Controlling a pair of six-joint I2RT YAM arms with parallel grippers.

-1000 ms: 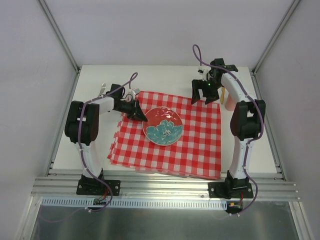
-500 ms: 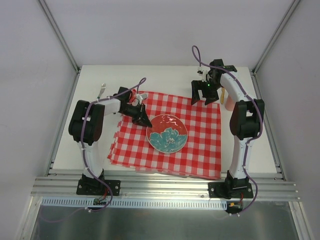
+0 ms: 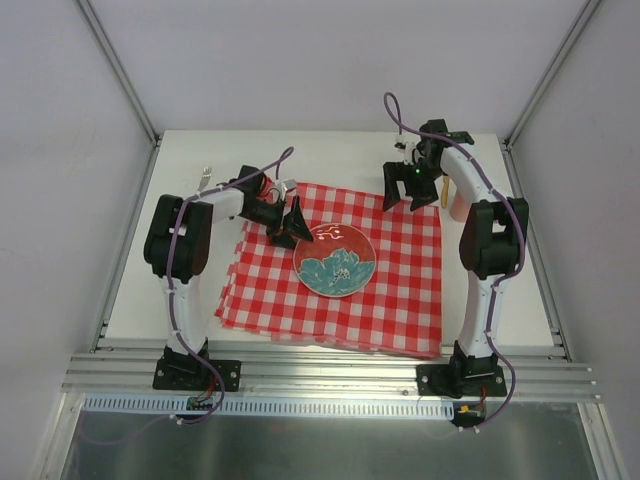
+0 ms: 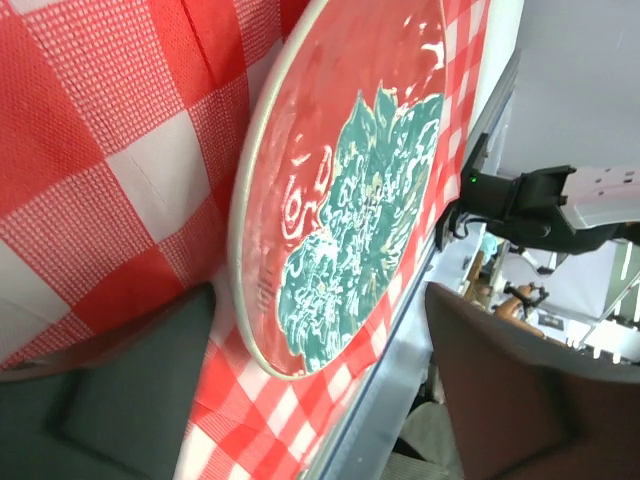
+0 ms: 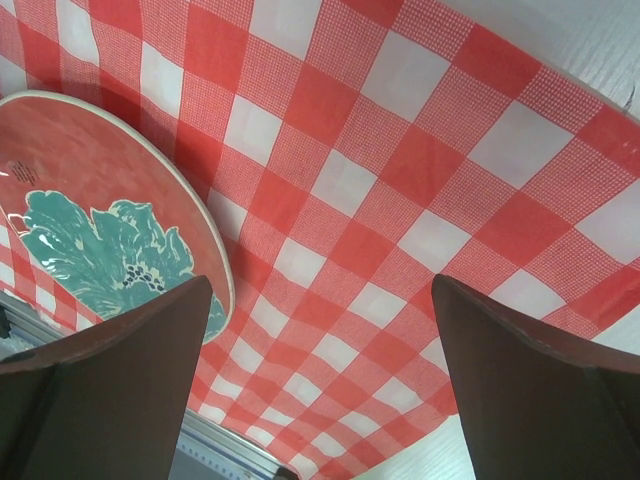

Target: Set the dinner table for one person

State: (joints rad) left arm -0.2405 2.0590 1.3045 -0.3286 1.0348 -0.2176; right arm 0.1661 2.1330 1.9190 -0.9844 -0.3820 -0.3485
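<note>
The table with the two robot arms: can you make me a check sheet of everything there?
Surface: white dinner table with a red-and-white checked cloth on it; the cloth's left edge is rumpled.
Job's things: red plate with a teal flower lies on the cloth; fork lies on the bare table at the far left; a yellow thing behind the right arm is too hidden to name.
Clutter: nothing seen.
Grippers: left gripper open at the plate's left rim; right gripper open over the cloth's far right part, holding nothing.
Cables: a purple cable runs along each arm.
Surroundings: pale walls; grey rails at the near edge.
</note>
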